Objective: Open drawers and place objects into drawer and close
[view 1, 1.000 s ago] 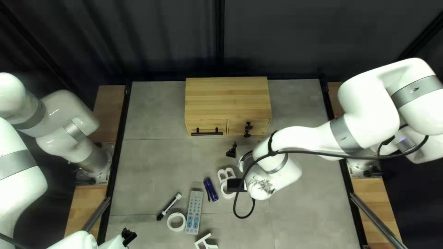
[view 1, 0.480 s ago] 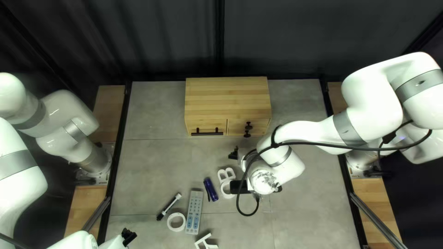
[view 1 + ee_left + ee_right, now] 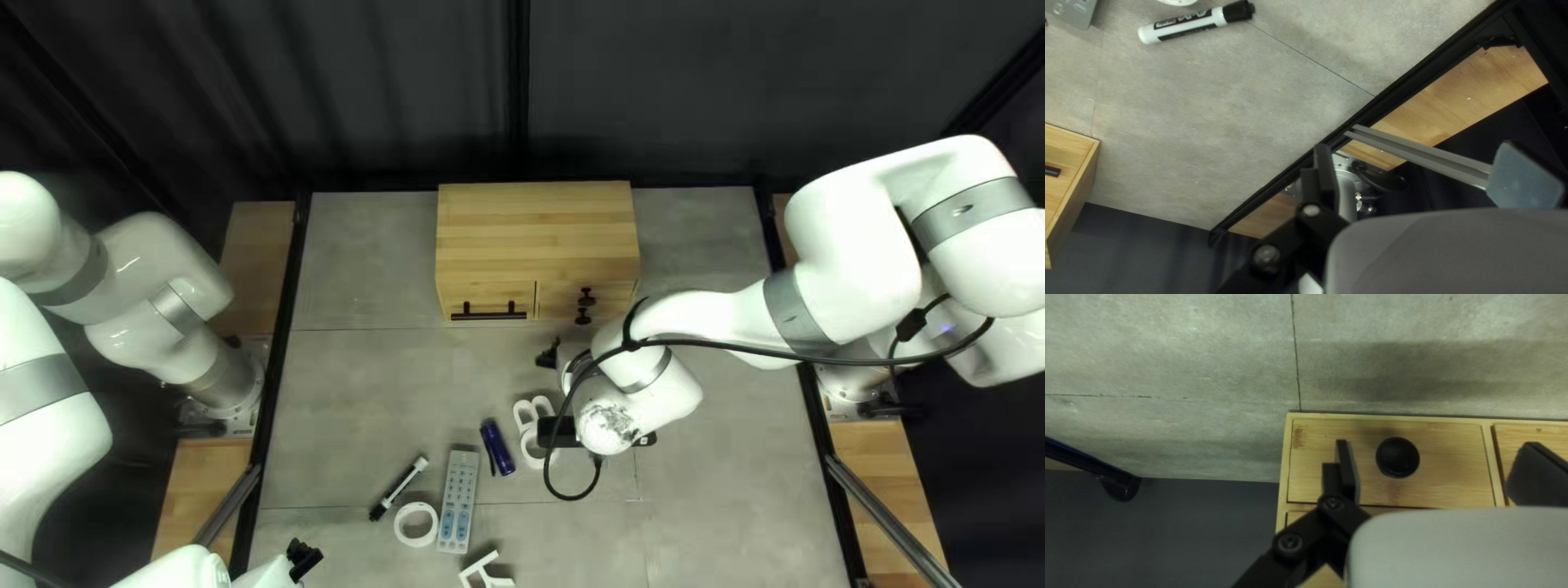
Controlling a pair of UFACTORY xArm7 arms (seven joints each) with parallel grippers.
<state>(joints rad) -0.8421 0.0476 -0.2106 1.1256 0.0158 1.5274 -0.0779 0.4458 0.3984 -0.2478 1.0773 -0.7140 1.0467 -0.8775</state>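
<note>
— And the right gripper point(image 3: 549, 356) is seen low in front of the wooden cabinet point(image 3: 539, 231), with its arm stretched in from the right of the top left view. How are its fingers set?
— Wide apart! In the right wrist view a round black knob point(image 3: 1397, 457) is framed between them, with a gap left on either side, so it is not being gripped. The knob is mounted on a small drawer point(image 3: 1448, 457), seated flush in the cabinet front.
— And the other drawer?
— Shut as well, the one fitted with the black bar handle point(image 3: 489, 316), at the left of the cabinet front.
— Over to the left gripper point(image 3: 304, 559), parked at the bottom left of the top left view!
— Its fingers are spread too, and a grey metal bar point(image 3: 1421, 155) is seen in the gap, beyond them. The black-and-white marker point(image 3: 1192, 23) is shown ahead on the table, well apart from them.
— Where are the loose things?
— All on the table: beside the marker, a white ring point(image 3: 403, 524), then a grey remote point(image 3: 458, 501). A dark blue object point(image 3: 498, 448) is placed next, beside white letter shapes point(image 3: 523, 413) partly covered by the right arm. Another white letter point(image 3: 476, 570) is cut off by the near edge of the view.
</note>
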